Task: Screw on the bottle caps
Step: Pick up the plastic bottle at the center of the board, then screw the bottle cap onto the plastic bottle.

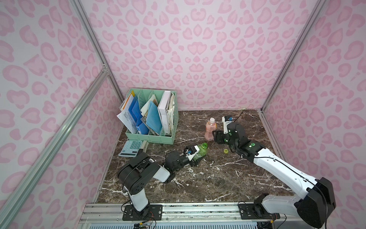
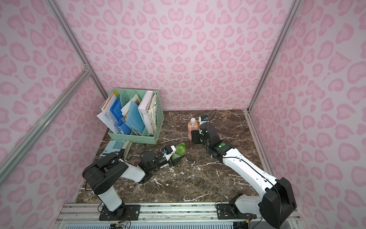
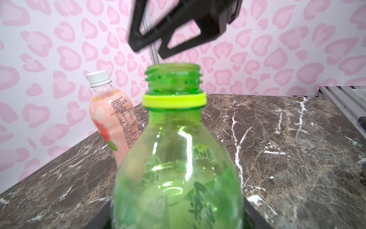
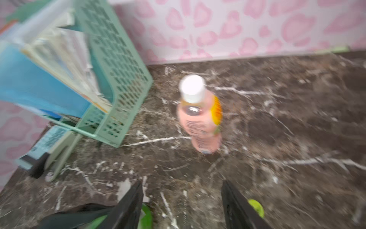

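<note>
Clear green bottle (image 3: 178, 158) with yellow-green neck ring (image 3: 174, 100), pink bottle (image 3: 114, 119) with white cap (image 3: 98, 76), yellow-green cap (image 1: 225, 151), tabletop (image 1: 217, 178) dark brown marble veined white, walls (image 1: 198, 49) pale pink with darker pink blotches, rack (image 1: 156, 136) mint green.

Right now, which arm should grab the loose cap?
Right. The right gripper is open and empty, the cap lies beside that arm, and the left gripper holds the green bottle.

Right wrist view all motion blur; green bottle (image 3: 178, 158) base off-frame, yellow-green cap (image 4: 256, 207) half behind right gripper (image 4: 182, 186) jaw.
</note>
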